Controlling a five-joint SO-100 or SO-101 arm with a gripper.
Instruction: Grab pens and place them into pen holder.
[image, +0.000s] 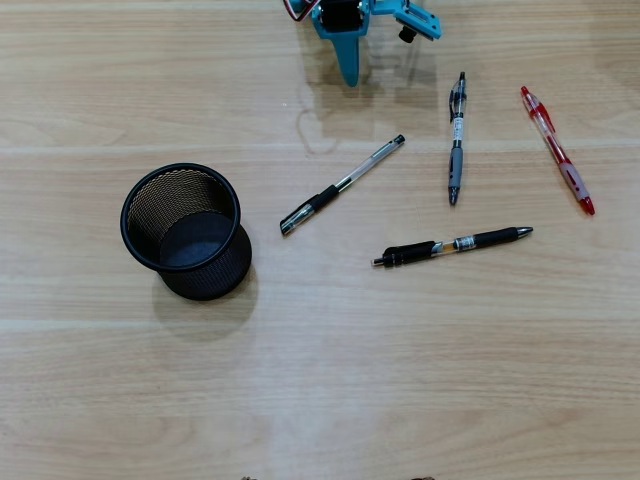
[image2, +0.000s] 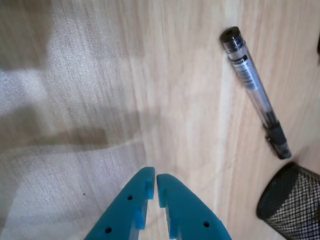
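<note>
in the overhead view you see the teal gripper (image: 349, 72) at the top edge of the wooden table (image: 400, 380), pointing down toward the pens. in the wrist view your gripper (image2: 152, 187) has its two teal fingers drawn together, with only a thin slit between the tips; it is clenched on nothing and hangs over bare wood.

locate the pen holder (image: 187, 232) at the left of the overhead view: a black mesh cup, upright, with nothing visible inside. in the wrist view only part of its mesh wall (image2: 292, 205) shows at the lower right corner.

all four pens lie flat on the table, outside the cup and apart from each other:
- the clear pen (image: 342, 185) lies diagonally, nearest the cup; the wrist view shows it (image2: 255, 92) at the upper right.
- the grey-black pen (image: 456, 152) lies nearly vertical, right of the gripper.
- the black pen (image: 453, 245) lies nearly horizontal, below the grey-black one.
- the red pen (image: 557, 150) lies diagonally, farthest right.
</note>
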